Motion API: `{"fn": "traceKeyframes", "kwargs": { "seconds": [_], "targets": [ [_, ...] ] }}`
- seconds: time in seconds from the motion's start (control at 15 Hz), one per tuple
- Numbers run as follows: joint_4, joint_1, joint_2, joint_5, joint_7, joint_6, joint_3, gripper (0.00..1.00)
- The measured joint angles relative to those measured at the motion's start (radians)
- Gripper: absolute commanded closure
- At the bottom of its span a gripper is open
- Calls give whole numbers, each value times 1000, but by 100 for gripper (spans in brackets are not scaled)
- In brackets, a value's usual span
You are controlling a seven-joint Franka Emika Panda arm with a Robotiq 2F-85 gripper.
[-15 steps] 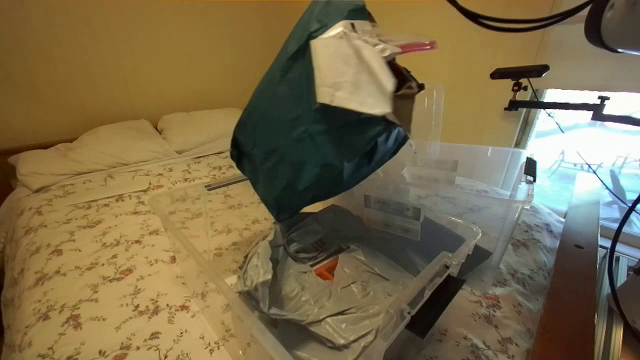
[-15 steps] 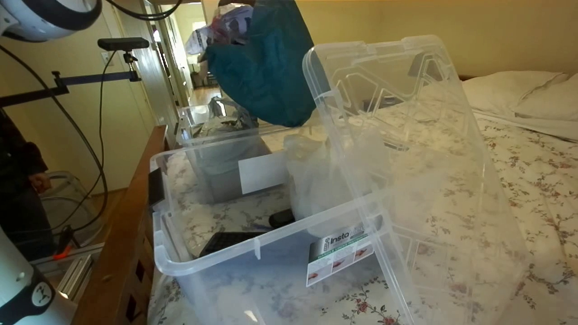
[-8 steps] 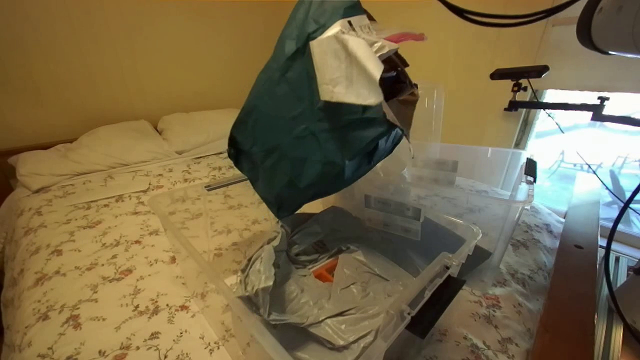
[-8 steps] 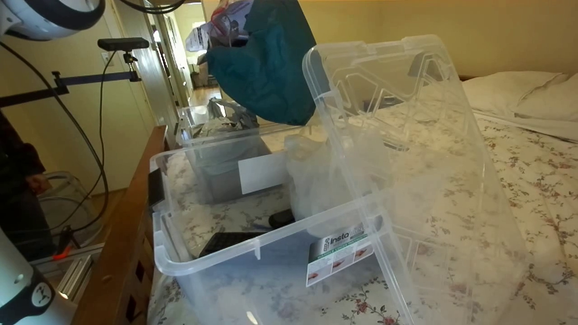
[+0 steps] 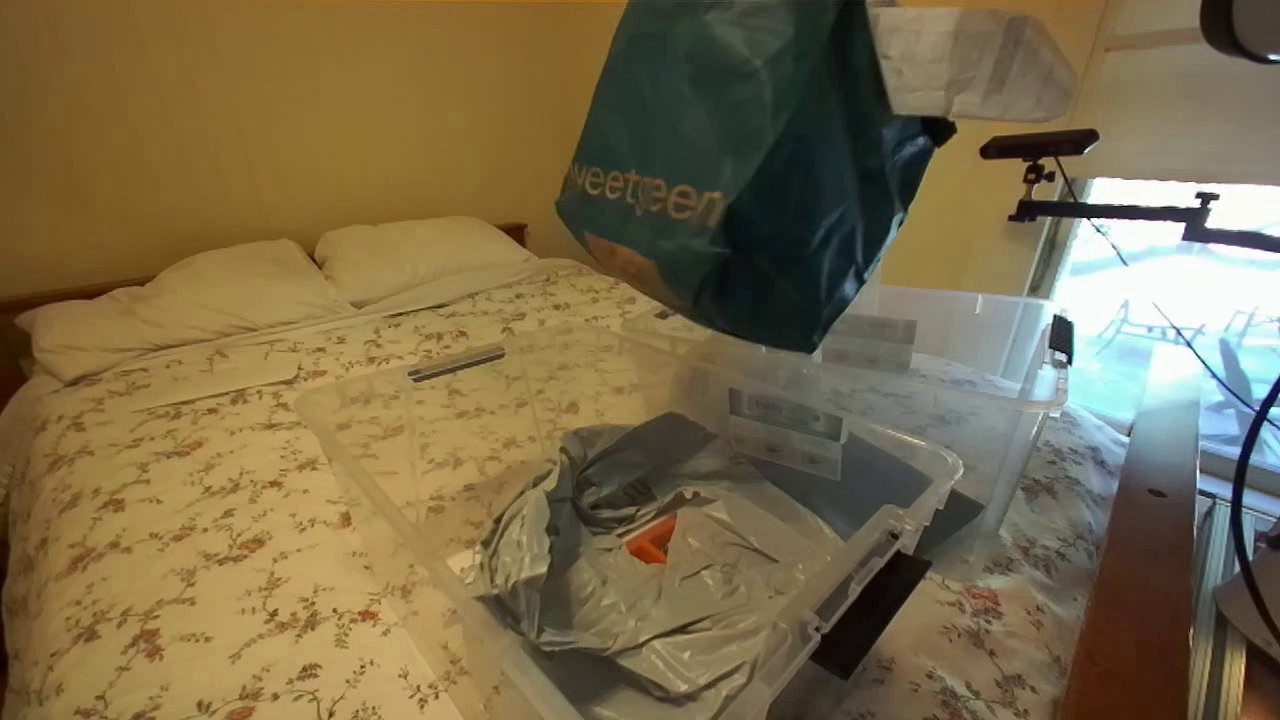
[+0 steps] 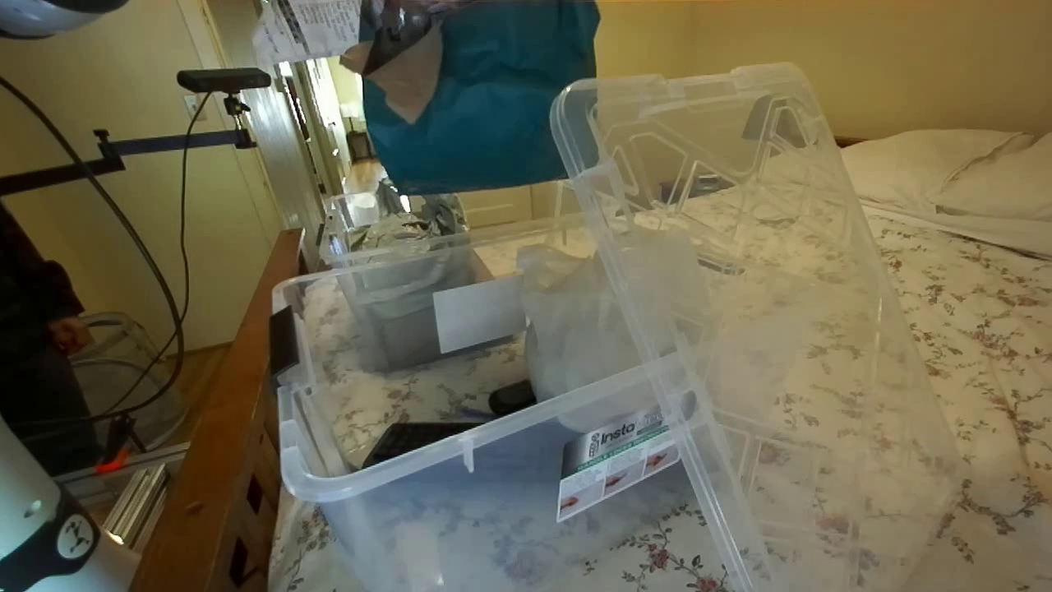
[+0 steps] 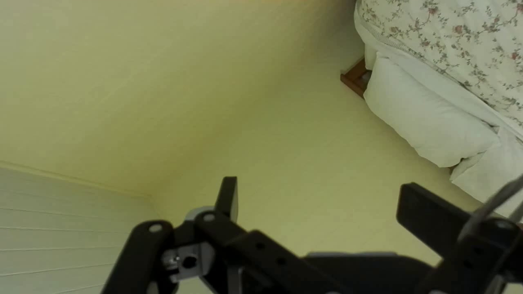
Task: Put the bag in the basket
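a dark green bag (image 5: pixel 740 200) hangs tilted in the air, its top cut off by the frame in both exterior views. in an exterior view blurred pale lettering (image 5: pixel 645 195) marks its left face, and white paper (image 5: pixel 970 65) sticks out at its right.

in the wrist view the gripper (image 7: pixel 318 190) stands wide, its fingers (image 7: pixel 427 216) well apart, with yellow wall (image 7: pixel 310 151) showing through the gap. a blurred grey strap (image 7: pixel 491 205) crosses the finger at the right; whether it belongs to the bag cannot be told, nor what bears the bag's weight.

a clear bin (image 5: pixel 935 472) holds crumpled grey plastic (image 5: pixel 690 600), an orange piece (image 5: pixel 652 540) showing in its middle. just beside it stands a labelled bin (image 6: pixel 509 430) with a whitish plastic bag (image 6: pixel 567 329) and black items (image 6: pixel 511 398) within its walls; in an exterior view a clear lid (image 6: pixel 740 279) leans at its right. whether the dark green bag is straight over either bin cannot be told.

both bins stand on a flowered bedspread (image 5: pixel 250 530). at the left in an exterior view, beyond a wooden rail (image 6: pixel 215 411), is a person (image 6: pixel 39 378) in dark clothes.
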Motion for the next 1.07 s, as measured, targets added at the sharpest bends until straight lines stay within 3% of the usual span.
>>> {"fn": "traceKeyframes", "kwargs": {
  "seconds": [0.6, 1.07],
  "targets": [
    [-13, -35, -3, 25, -17, -27, 2, 0],
    [-1, -31, 85, 10, 80, -293, -30, 0]
  ]
}}
